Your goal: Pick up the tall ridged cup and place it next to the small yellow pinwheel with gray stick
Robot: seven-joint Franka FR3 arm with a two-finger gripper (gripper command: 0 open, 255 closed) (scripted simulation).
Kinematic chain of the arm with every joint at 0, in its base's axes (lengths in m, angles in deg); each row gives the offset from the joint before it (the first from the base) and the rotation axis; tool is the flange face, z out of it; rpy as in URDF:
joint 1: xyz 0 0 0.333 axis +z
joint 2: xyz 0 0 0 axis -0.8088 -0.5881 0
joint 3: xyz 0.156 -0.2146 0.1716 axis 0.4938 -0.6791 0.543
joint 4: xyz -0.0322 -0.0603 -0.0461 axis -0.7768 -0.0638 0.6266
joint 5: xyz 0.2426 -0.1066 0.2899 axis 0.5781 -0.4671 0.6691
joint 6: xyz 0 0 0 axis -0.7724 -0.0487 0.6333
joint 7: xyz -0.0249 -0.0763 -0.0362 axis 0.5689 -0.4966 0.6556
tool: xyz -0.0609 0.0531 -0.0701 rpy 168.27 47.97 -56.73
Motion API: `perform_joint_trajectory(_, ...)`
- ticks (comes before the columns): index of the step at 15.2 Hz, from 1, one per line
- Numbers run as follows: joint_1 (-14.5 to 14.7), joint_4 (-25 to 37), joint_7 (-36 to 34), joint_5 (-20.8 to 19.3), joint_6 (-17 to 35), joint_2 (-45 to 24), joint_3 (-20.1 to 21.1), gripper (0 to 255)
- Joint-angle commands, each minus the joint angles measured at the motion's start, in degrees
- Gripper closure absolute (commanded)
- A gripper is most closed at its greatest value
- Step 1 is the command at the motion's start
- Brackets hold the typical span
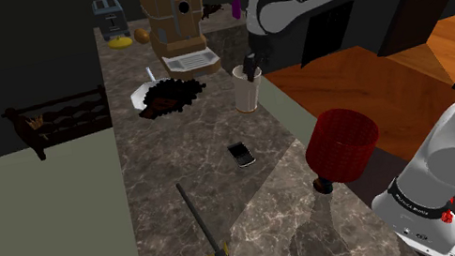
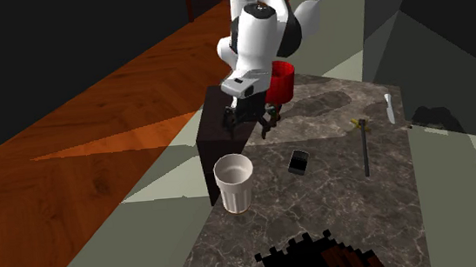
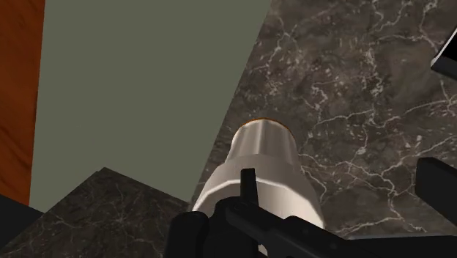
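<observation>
The tall ridged cup [image 1: 245,92] is cream-white and stands upright near the marble counter's edge [image 2: 234,183]. My black gripper [image 1: 251,65] hangs open just above it, touching nothing [image 2: 251,121]. In the wrist view the cup [image 3: 265,165] lies under one finger [image 3: 248,185], off to that side of the gripper [image 3: 343,187]. The small yellow pinwheel with a grey stick [image 1: 205,228] lies flat on the counter, far from the cup [image 2: 364,144].
A dark phone [image 1: 241,154] lies between cup and pinwheel. A red shade-like object [image 1: 340,143] stands by the arm's stand. A dark ragged plate [image 1: 167,95], a coffee machine [image 1: 173,12], a toaster [image 1: 109,17] and a wooden rack [image 1: 57,117] are further off.
</observation>
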Motion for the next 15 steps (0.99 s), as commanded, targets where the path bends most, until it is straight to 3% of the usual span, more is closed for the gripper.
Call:
perform_joint_trajectory(1, 0.08, 3.88, -0.58, -0.33, 1.69, -5.26, 0.17, 0)
perform_joint_trajectory(4, 0.21, 9.44, -1.01, -0.69, 3.14, -11.82, 0.2, 0)
perform_joint_trajectory(15, 0.03, 8.04, -1.49, -1.44, 8.16, -15.41, -0.14, 0)
